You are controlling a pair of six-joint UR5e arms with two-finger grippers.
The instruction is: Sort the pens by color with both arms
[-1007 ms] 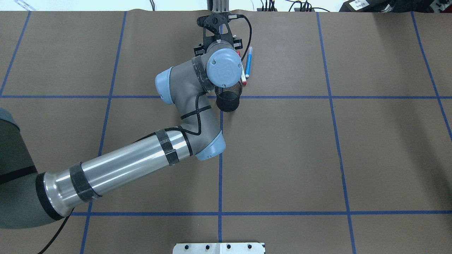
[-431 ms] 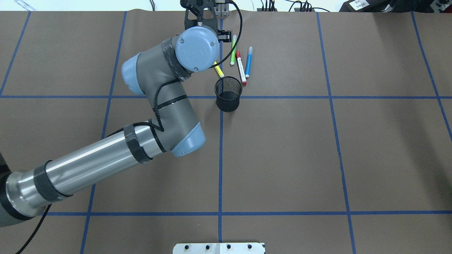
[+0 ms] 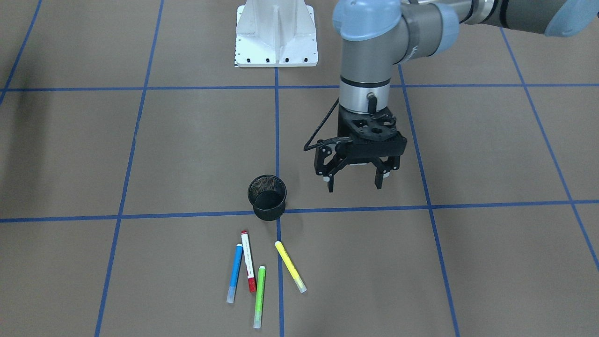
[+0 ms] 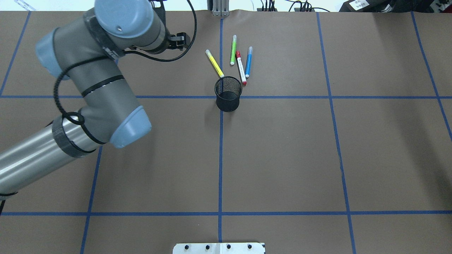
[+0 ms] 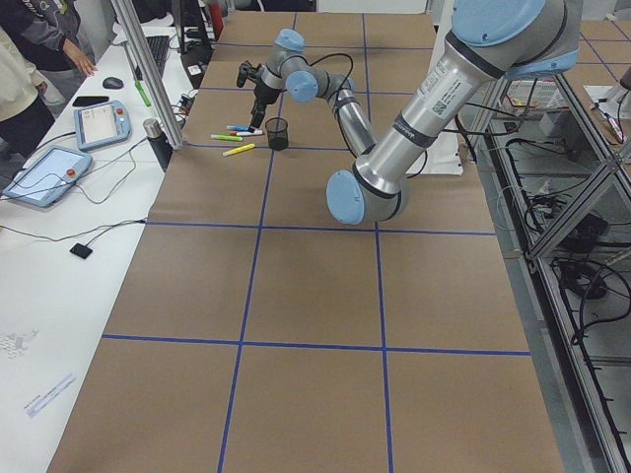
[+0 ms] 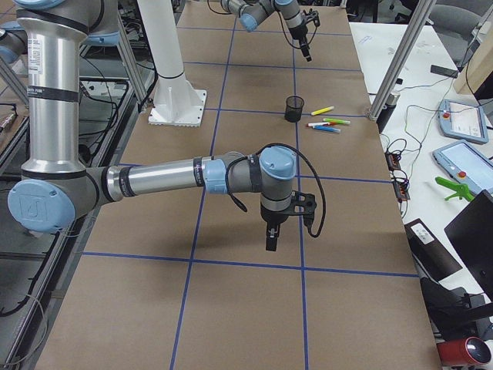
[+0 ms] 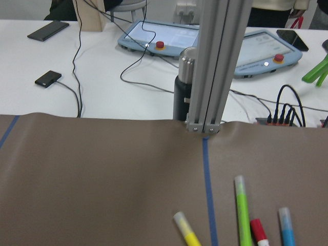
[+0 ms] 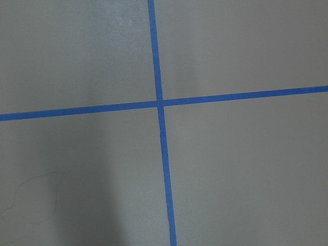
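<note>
**Left gripper open and empty, standing off from a tight group of pens**

The left gripper (image 3: 355, 187) hangs above the table (image 3: 491, 281) with its jaws spread wide and nothing between them. It is on the robot's side of a blue tape line (image 3: 140, 216), to the robot's left of the black mesh cup (image 3: 267, 196).

All four pens lie flat beyond that line, on the operators' side of the cup and well apart from the gripper. The yellow pen (image 3: 290, 266) is nearest, then the green pen (image 3: 259, 296), the white pen with red ends (image 3: 248, 261) and the blue pen (image 3: 234, 273). The left wrist view catches only their ends at its lower edge.

The right gripper (image 6: 270, 243) hovers over the table far from the pens; whether it is open cannot be told.

Likely hazards:
- The blue, white and green pens lie just beside one another, so wide jaws lowered on one may pinch or push a neighbour.
- Round barrels may roll when nudged.
- The cup stands close to the ends of the white and yellow pens, and a finger or the wrist may tip it.
</note>
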